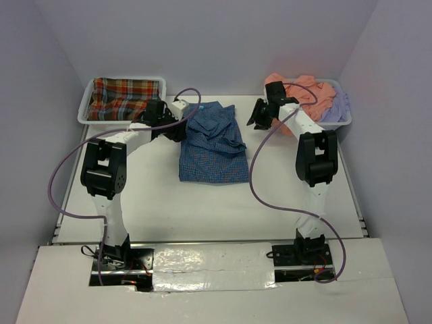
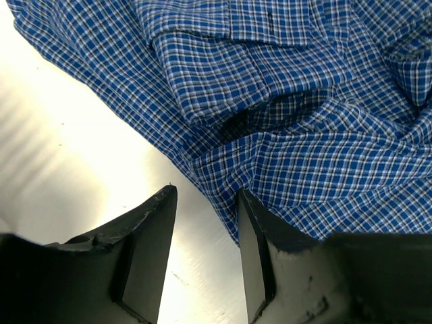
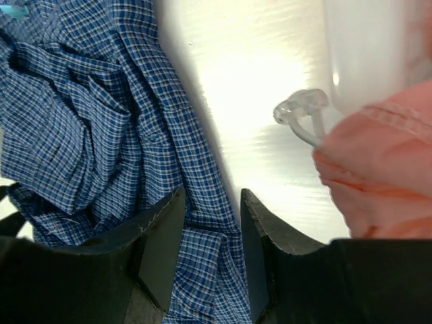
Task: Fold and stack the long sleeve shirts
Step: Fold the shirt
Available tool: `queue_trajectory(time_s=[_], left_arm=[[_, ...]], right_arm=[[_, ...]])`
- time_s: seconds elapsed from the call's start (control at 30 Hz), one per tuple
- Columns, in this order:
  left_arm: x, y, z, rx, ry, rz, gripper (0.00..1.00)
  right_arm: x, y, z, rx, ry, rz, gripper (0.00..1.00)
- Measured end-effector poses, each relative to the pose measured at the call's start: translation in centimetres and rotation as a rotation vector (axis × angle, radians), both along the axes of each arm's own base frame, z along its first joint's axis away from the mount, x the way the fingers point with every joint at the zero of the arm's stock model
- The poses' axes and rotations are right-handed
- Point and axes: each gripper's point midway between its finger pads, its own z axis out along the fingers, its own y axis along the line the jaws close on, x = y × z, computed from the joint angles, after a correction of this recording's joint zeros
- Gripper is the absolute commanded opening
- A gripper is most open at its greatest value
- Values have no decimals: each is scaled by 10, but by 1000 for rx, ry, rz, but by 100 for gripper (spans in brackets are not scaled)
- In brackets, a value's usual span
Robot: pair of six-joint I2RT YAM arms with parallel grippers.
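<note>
A blue fine-check shirt (image 1: 212,145) lies partly folded and rumpled in the middle of the table. My left gripper (image 1: 178,130) is at its upper left edge. In the left wrist view the left gripper (image 2: 206,197) is open over bare table, with the blue shirt (image 2: 290,115) just past the right fingertip. My right gripper (image 1: 257,116) is off the shirt's upper right corner. In the right wrist view the right gripper (image 3: 210,199) is open, with the blue shirt's edge (image 3: 202,202) lying below the gap. The red-green plaid shirt (image 1: 125,98), salmon shirt (image 1: 304,91) and lavender shirt (image 1: 337,104) sit in trays.
A white tray (image 1: 86,108) at the back left holds the plaid shirt. Another white tray (image 1: 344,121) at the back right holds the salmon and lavender shirts. The salmon cloth (image 3: 385,162) overhangs near my right gripper, beside a clear plastic piece (image 3: 300,111). Purple cables loop from both arms.
</note>
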Motion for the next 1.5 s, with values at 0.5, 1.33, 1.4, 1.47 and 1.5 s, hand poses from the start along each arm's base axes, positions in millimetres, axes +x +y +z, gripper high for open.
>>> queue_trajectory(time_s=[0.5, 1.33, 1.4, 1.47, 1.5], left_arm=[[-1, -1, 3, -30, 35, 37, 52], [-4, 2, 11, -20, 34, 37, 65], [-3, 2, 14, -17, 33, 38, 65], [0, 2, 22, -15, 19, 38, 66], [1, 2, 28, -9, 5, 33, 66]], right_arm=[[-177, 104, 58, -224, -320, 433, 0], [-28, 113, 3, -487, -221, 241, 0], [-14, 110, -4, -491, -218, 236, 0], [1, 109, -11, -484, -217, 236, 0], [8, 109, -14, -480, -217, 237, 0]])
